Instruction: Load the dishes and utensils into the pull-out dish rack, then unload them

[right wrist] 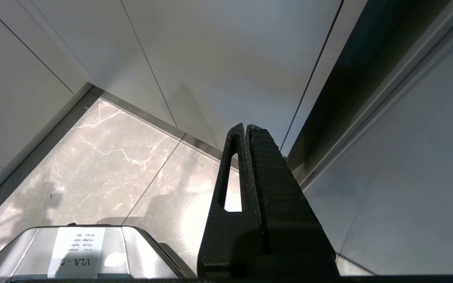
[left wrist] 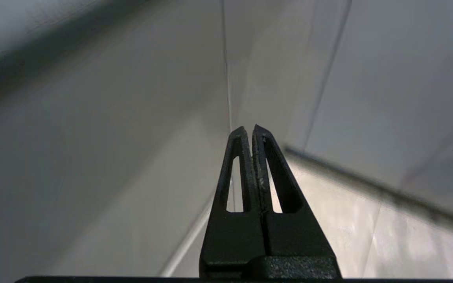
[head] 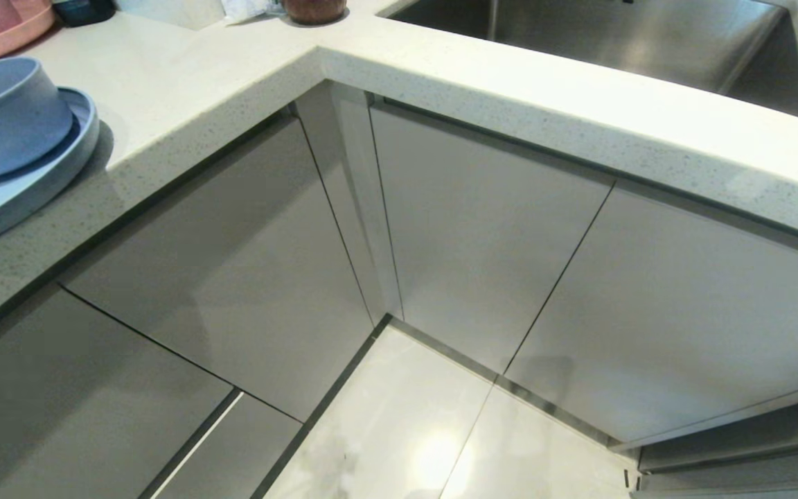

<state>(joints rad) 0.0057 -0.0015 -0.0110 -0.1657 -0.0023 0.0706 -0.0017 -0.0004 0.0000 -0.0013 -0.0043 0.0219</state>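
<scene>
Head view: bowl (head: 4,114) on plate (head: 32,187) (countertop (head: 184,83)).

Speckled white countertop (head: 544,118), grey cabinet fronts (head: 482,229), glossy marble floor (head: 399,430), steel sink (head: 600,34)

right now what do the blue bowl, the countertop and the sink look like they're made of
Blue bowl: matte light-blue, no glare; probably a plastic or fibre composite, though glazeless ceramic can't be ruled out. Countertop: pale slab with fine dark specks and a smooth, squared edge; looks like engineered stone or quartz. Sink: grey brushed metal with soft streaky reflections; most likely stainless steel.
</scene>
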